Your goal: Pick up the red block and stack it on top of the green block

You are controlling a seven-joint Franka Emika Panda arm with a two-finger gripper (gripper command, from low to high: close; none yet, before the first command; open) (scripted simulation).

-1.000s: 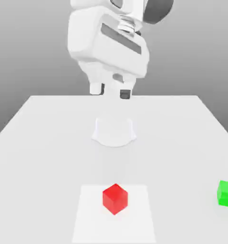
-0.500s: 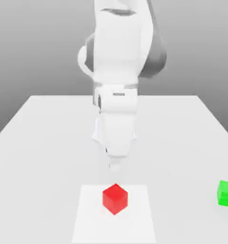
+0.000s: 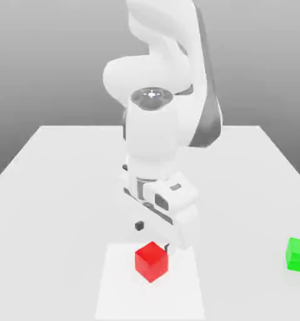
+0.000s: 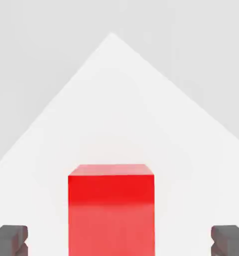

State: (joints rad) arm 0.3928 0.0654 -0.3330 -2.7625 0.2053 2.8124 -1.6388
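While nothing is lifted yet: approach stage only.
Jaws (image 4: 119, 242): spread wide, empty.
Red block (image 4: 111, 210): between them, untouched, resting on the surface (image 3: 64, 188).
Green block (image 3: 299, 254): well apart, bare.

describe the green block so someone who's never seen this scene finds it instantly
Start from the white table in the exterior view, with the white arm standing mid-table and its gripper lowered over the red block near the front edge. Go along that front area to the exterior view's far right: the green block sits alone at the picture's edge. It is the one bright green cube; its red twin rests on a paler square patch.
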